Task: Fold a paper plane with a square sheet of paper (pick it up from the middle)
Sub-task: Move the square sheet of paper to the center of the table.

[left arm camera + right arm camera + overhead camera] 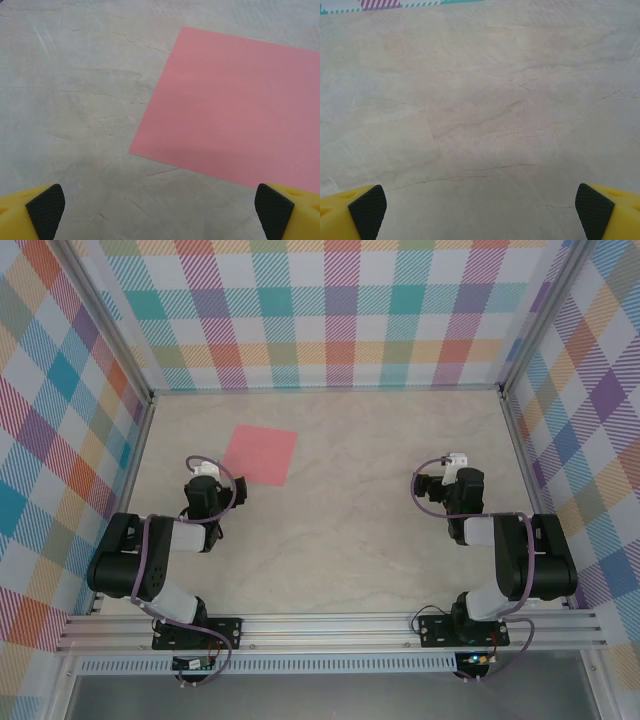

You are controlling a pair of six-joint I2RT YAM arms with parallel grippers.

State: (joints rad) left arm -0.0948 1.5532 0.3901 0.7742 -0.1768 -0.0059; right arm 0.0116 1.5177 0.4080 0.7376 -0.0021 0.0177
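The square sheet of paper (260,455) lies flat and unfolded on the marble-look table, at the back left. It is salmon-pink and plain. From the left wrist view the square sheet of paper (235,107) spreads across the upper right, a short way ahead of my left gripper (160,212), whose jaws stand wide open with bare table between them. In the top view my left gripper (204,468) sits just left of the sheet's near corner, apart from it. My right gripper (452,462) hovers at the right, and the right wrist view shows my right gripper (480,212) open over bare table.
Checked walls (330,310) and aluminium posts close in the table on three sides. An aluminium rail (330,630) with both arm bases runs along the near edge. Bare marble tabletop (350,530) lies between the two arms.
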